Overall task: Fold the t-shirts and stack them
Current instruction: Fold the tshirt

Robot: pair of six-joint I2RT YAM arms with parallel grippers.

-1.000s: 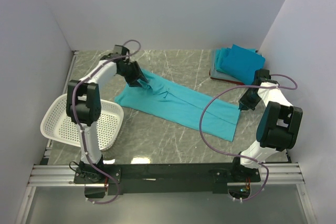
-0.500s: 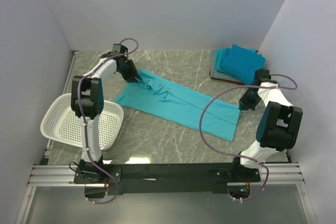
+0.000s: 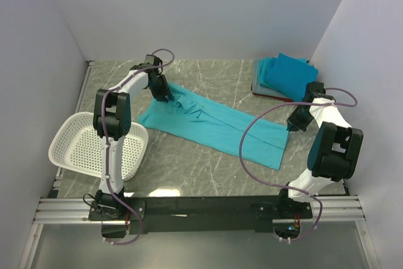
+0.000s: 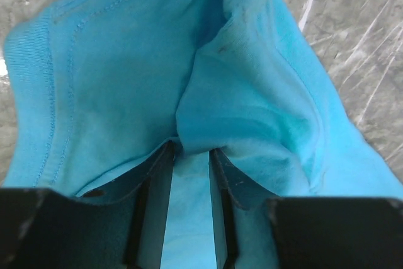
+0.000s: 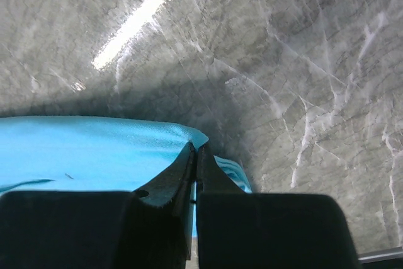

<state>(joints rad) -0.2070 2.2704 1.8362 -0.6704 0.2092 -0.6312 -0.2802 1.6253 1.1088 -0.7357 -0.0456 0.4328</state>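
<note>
Bright teal cloth t-shirt point(image 3: 214, 129) stretched on the grey marble counter point(image 3: 189, 168) between left jaws, part-open around its fold, and right jaws, shut on its hem, probably to smooth it for folding.

One shirt point(image 3: 208, 124) lies spread across the middle of the counter point(image 3: 208, 168), my left hand point(image 3: 165, 96) at its far-left end, my right hand point(image 3: 291, 126) at its right edge. Stacked shirts point(image 3: 286, 75) sit far right, the basket point(image 3: 63, 137) near left.
</note>
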